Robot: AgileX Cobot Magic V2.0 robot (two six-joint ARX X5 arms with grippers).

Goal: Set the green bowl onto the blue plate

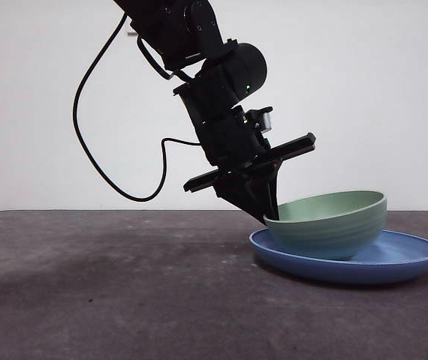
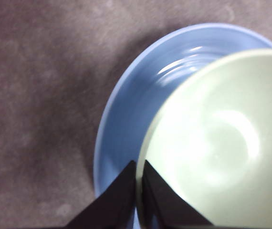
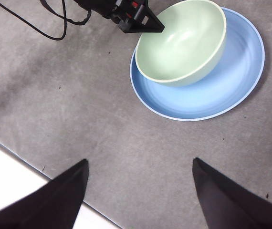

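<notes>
The pale green bowl [image 1: 330, 225] rests tilted on the blue plate [image 1: 398, 264], its rim lower on the gripper's side. My left gripper [image 1: 269, 213] comes down from the upper left and is shut on the bowl's near rim. In the left wrist view its jaws [image 2: 138, 172] pinch the rim of the bowl [image 2: 212, 143] over the plate [image 2: 124, 124]. My right gripper [image 3: 140, 164] is open and empty, well away above the table. Its view shows the bowl [image 3: 183, 43] off-centre on the plate [image 3: 222, 90], toward the left gripper [image 3: 152, 25].
The dark grey table mat [image 1: 109, 285] spreads to the left of the plate. A black cable [image 1: 86, 142] hangs from the left arm. The mat's edge and a white surface [image 3: 12, 176] show in the right wrist view.
</notes>
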